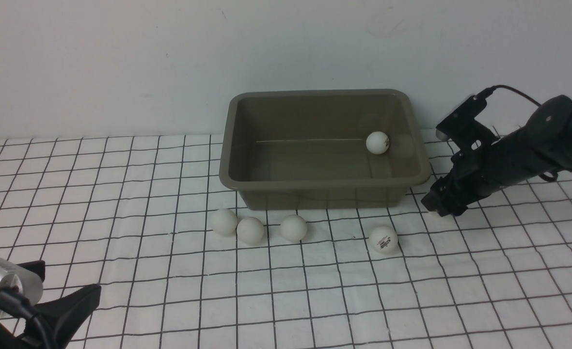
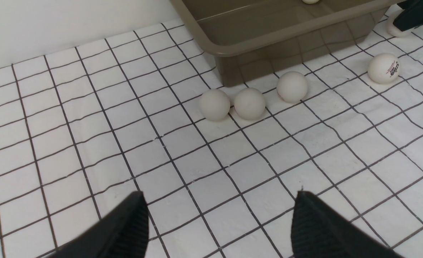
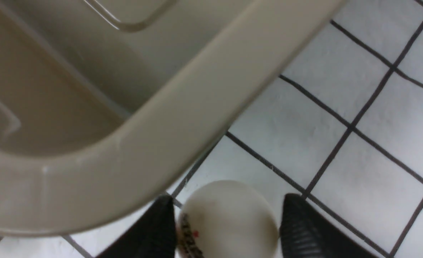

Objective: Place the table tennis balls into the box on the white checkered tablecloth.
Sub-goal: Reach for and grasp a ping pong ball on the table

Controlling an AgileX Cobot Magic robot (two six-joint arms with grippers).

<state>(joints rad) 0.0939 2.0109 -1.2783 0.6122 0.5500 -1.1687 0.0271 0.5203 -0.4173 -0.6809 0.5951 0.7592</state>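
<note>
Right claw [image 3: 227, 202]: closing on a small matte white table tennis ball with a dark and red printed logo [image 3: 229, 218]. My two black ribbed pads [image 3: 297, 229] sit at its opposite sides. It is still on the cloth.
This ball, place: on the cloth, outside the box and just beside its near right corner.
This ball, handling (my judgement): very light, hollow, stiff-shelled, smooth and perfectly round. An off-centre pinch would likely squirt it out, and once dropped it would roll.
This ball, where to grip: across the widest girth with the pads level. A gentle squeeze should do, as a hard one could dent the shell.
Box: rectangular olive-grey plastic box [image 1: 325, 183] with rounded corners, sloping walls and a flared rim. The rim overhangs close to my right claw, so I judge the lift must clear it before moving inward.
Ball in the box [image 1: 377, 143]: one, logo showing, at the far right of the floor.
Loose balls: four on the cloth before the box's near wall.
- Two [image 1: 225, 222] [image 1: 250, 230] lie touching or nearly so.
- A third [image 1: 293, 228] lies near them.
- A logo-printed fourth [image 1: 383, 239] lies apart, nearest my right claw.
Tablecloth: white cloth with a thin black grid [image 1: 121, 194], slightly wrinkled.
Left claw [image 2: 219, 200]: released, fingers wide apart with nothing between them, raised over bare cloth and well apart from the balls.
</note>
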